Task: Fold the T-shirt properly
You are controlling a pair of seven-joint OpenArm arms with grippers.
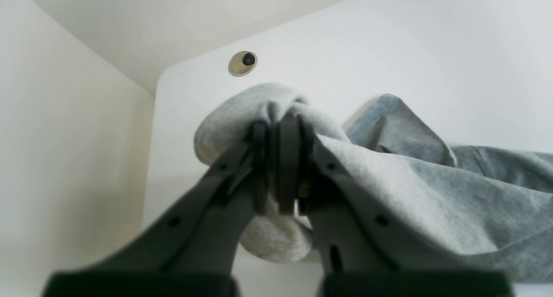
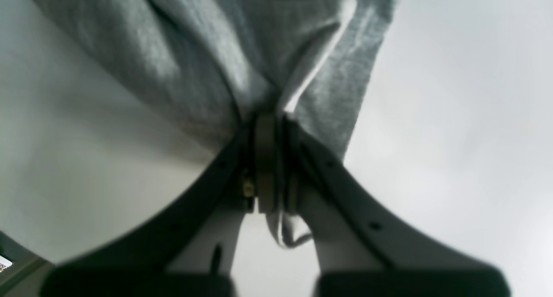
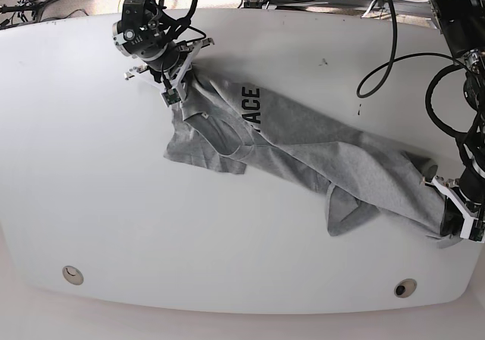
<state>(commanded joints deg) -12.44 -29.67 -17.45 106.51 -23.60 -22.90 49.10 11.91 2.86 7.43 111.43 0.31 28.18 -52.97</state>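
T-shirt (image 3: pixel 303 147) stretched slantwise across the white surface (image 3: pixel 91 204), pinched at both ends.

Left claw (image 1: pixel 276 167): jaws closed on a bunched grey fold near the surface's rounded corner; cloth bulges above and below the pads. Right claw (image 2: pixel 270 158): jaws closed on a gathered edge, with fabric fanning away from the grip. In the base view the shirt runs from the right claw at the far side to the left claw at the right edge. Black letters "ACE" (image 3: pixel 251 107) face up near the right claw. A sleeve flap (image 3: pixel 348 211) lies loose mid-length. A round fitting (image 1: pixel 243 62) sits in the surface beyond the left claw.
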